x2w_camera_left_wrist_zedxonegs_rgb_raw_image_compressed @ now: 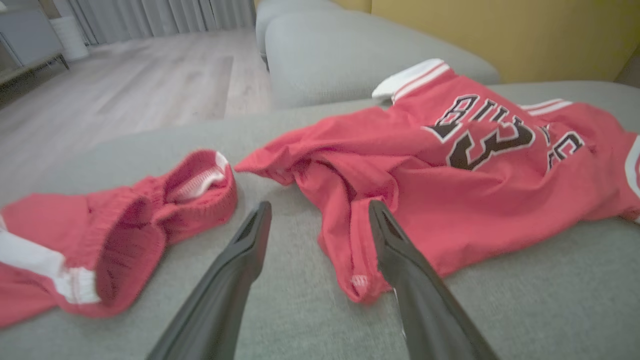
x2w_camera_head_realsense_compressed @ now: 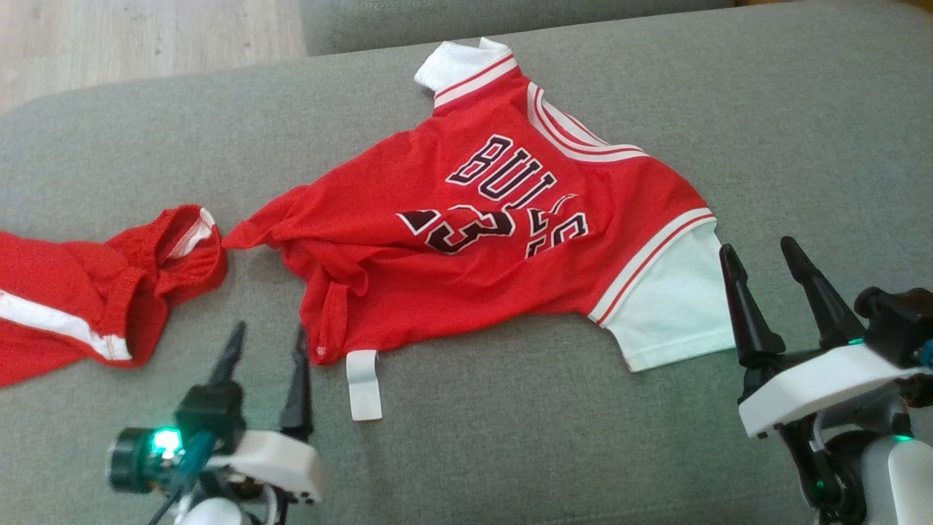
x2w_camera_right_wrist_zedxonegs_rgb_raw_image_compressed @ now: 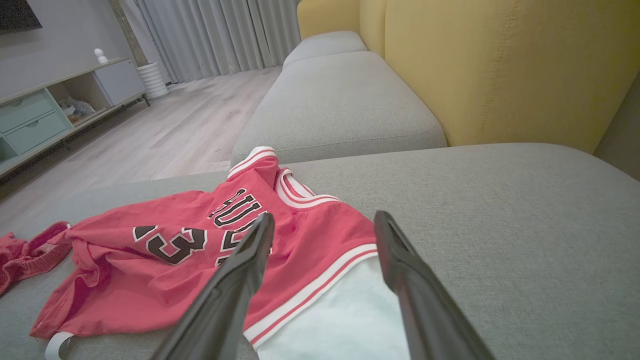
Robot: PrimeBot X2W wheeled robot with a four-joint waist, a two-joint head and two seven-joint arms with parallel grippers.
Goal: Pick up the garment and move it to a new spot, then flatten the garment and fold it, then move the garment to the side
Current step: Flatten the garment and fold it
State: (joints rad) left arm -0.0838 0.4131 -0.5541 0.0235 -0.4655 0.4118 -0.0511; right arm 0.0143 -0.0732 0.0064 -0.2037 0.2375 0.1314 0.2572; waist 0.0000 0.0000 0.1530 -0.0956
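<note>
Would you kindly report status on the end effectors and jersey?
Left end effector open, empty. Right end effector open, empty. Red jersey rumpled on grey cushion. Red shorts close beside it.

The left gripper (x2w_camera_head_realsense_compressed: 268, 332) has two long matte black plastic fingers (x2w_camera_head_realsense_compressed: 229, 357) tapering to points, set on a black block (x2w_camera_head_realsense_compressed: 211, 412) and a glossy white moulded shell (x2w_camera_head_realsense_compressed: 280, 456). Beside it a dark round barrel (x2w_camera_head_realsense_compressed: 130, 461) bears a glowing green light (x2w_camera_head_realsense_compressed: 166, 441), and a thin teal cable (x2w_camera_head_realsense_compressed: 191, 461) trails off. The right gripper (x2w_camera_head_realsense_compressed: 758, 248) has the same pointed black fingers on a white wedge-shaped shell (x2w_camera_head_realsense_compressed: 816, 390), with small green lights (x2w_camera_head_realsense_compressed: 902, 437) and a pale rounded forearm (x2w_camera_head_realsense_compressed: 904, 485). Each finger has a shallow groove along its inner face.
</note>
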